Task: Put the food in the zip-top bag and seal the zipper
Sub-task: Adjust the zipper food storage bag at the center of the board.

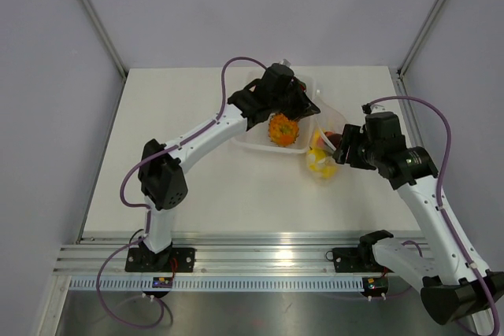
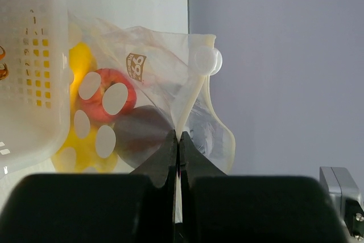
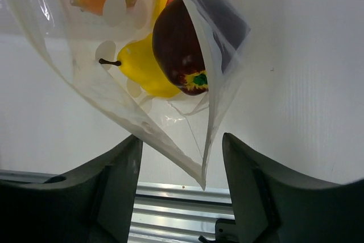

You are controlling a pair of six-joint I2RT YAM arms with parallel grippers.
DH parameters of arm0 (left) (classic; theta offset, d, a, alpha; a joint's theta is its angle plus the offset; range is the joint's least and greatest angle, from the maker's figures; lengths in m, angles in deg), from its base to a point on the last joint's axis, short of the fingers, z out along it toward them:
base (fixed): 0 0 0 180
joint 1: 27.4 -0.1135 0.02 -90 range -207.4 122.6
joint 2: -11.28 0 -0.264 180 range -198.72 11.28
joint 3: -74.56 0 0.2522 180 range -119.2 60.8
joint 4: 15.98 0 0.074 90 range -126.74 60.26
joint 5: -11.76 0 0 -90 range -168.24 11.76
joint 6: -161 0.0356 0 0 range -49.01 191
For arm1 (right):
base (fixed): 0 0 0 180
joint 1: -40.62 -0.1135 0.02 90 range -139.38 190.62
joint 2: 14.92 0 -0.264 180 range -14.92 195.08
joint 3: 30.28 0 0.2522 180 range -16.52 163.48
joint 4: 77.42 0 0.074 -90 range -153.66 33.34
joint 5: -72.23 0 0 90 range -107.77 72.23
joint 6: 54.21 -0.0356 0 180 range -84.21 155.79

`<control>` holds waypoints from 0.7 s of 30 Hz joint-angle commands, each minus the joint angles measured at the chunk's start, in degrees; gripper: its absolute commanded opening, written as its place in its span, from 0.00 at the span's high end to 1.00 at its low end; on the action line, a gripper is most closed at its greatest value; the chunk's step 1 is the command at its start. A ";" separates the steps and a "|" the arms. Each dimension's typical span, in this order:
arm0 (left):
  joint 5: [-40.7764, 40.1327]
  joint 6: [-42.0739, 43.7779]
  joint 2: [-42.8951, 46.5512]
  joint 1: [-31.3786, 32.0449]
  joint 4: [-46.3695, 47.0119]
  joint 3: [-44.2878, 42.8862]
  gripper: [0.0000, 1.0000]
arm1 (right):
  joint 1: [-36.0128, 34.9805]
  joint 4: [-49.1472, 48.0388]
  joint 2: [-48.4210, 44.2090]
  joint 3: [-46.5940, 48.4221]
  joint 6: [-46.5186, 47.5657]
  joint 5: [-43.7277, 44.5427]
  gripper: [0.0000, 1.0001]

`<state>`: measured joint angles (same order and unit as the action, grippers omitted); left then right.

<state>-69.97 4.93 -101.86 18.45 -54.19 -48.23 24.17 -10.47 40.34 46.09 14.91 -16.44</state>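
Right gripper (image 3: 181, 140), jaws released, flanked a corner of the crinkly transparent zip-top bag (image 3: 85, 83), which held glossy yellow and dark red toy fruits (image 3: 181, 41) just right of the rigid white tray (image 1: 252, 144); left gripper (image 2: 177, 138) jaws clenched the bag's edge.

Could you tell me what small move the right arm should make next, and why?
Probably close the right gripper on the edge of the zip-top bag hanging between its open fingers; the left gripper already pinches the other side, and an orange fruit lies in the tray.
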 commanded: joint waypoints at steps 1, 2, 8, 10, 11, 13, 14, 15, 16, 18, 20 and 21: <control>-1.07 0.14 0.99 -0.76 2.39 -1.10 1.00 | 0.19 -1.94 -3.49 2.16 -1.96 1.66 0.33; -0.98 0.06 1.08 -0.84 2.56 -0.83 1.00 | 0.19 -2.21 -4.80 2.51 -2.84 2.36 0.31; -0.89 0.41 2.13 -0.84 3.00 0.84 1.00 | 0.19 -3.09 -6.74 3.13 -6.88 8.52 0.35; -0.80 0.58 2.40 -0.84 3.26 1.45 1.00 | 0.19 -3.35 -6.58 2.96 -7.68 10.27 0.37; -0.80 0.50 2.66 -0.76 3.44 1.54 1.00 | 0.27 -3.35 -5.96 2.87 -8.12 10.71 0.39; -0.80 0.67 2.93 -0.84 3.35 1.81 1.00 | 0.19 -3.79 -5.00 2.61 -8.47 11.33 0.40; -0.80 0.67 3.10 -0.84 3.44 1.98 1.00 | 0.19 -4.14 -4.03 2.34 -8.38 11.33 0.41; -0.80 0.67 3.28 -0.84 3.53 2.07 1.00 | 0.19 -4.49 -3.33 1.99 -8.30 11.51 0.41; -0.72 0.58 3.28 -0.84 3.62 2.16 1.00 | 0.19 -5.11 -2.71 1.73 -8.30 11.25 0.43; -0.71 0.58 3.54 -0.84 3.62 2.51 1.00 | 0.19 -5.64 -0.95 0.68 -7.94 11.16 0.51; -0.63 0.58 3.89 -0.84 3.88 3.03 1.00 | 0.19 -6.86 -0.25 -0.64 -7.16 11.07 0.54; -0.80 0.58 4.16 -0.84 3.97 3.30 1.00 | 0.19 -7.04 0.02 -0.91 -6.89 10.98 0.62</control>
<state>-69.95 4.95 -101.71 17.97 -53.12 -45.52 24.19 -14.41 39.93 46.18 7.78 -7.07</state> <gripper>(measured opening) 0.008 0.426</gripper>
